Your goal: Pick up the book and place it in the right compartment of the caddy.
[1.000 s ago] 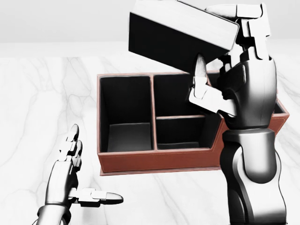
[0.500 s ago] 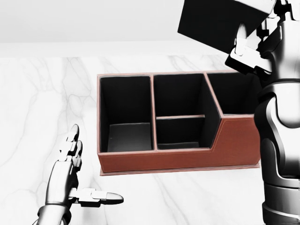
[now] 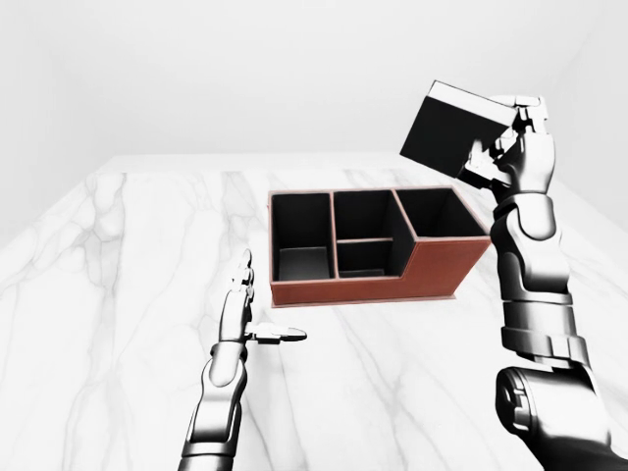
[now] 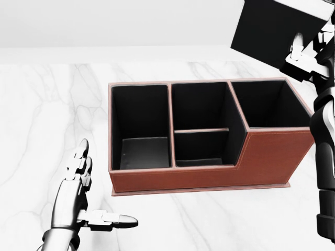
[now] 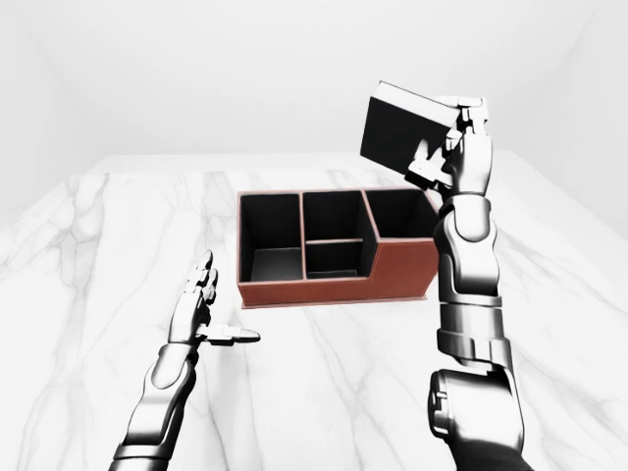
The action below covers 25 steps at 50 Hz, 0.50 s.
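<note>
Tilted book (image 3: 450, 128) in right robot hand (image 3: 512, 149)

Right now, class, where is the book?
The book is in the air at the upper right of the left-eye view, gripped by the right hand, tilted above the caddy's right compartment.

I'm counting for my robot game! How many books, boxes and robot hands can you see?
Book: 1
Caddy: 1, with 4 compartments
Robot hands: 2, the left hand open and the right hand holding the book
Total: 4 things
</note>
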Tool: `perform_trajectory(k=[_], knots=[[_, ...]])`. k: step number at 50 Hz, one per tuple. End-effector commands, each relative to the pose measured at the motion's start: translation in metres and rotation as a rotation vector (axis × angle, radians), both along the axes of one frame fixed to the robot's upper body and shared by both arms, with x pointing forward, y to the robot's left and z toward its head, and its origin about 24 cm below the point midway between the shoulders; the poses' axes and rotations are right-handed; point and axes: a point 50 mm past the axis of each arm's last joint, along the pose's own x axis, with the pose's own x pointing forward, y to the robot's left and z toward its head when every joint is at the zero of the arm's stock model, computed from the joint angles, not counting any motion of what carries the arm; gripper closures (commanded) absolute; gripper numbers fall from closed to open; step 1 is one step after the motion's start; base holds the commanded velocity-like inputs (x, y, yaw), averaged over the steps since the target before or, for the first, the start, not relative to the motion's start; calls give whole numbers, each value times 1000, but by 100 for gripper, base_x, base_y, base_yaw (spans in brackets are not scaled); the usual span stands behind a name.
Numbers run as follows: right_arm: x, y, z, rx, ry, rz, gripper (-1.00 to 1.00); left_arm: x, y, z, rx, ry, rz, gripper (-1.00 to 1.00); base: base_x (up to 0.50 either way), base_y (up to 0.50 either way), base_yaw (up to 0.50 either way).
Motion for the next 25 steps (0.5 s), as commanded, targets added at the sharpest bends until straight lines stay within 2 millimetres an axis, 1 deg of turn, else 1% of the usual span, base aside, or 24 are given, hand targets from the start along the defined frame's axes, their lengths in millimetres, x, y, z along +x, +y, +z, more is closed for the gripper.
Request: perform_trajectory(k=[1, 5, 10, 14, 21, 22, 25], knots=[[4, -16, 1, 14, 25, -46, 100, 2, 0, -4, 5, 1, 3, -100, 0, 0, 0], [4, -17, -2, 14, 36, -49, 100, 2, 0, -4, 5, 1, 3, -100, 0, 0, 0], [8, -20, -12, 17, 86, -58, 100, 2, 0, -3, 4, 1, 5, -100, 0, 0, 0], [10, -22, -14, 19, 99, -63, 100, 2, 0, -3, 4, 1, 4, -100, 0, 0, 0], [17, -27, -30, 30, 186, -84, 100, 2, 0, -3, 5, 1, 4, -100, 0, 0, 0], [19, -28, -35, 34, 209, -88, 100, 2, 0, -3, 5, 1, 4, -100, 0, 0, 0], [20, -29, -38, 38, 226, -91, 100, 2, 0, -3, 5, 1, 4, -100, 0, 0, 0]])
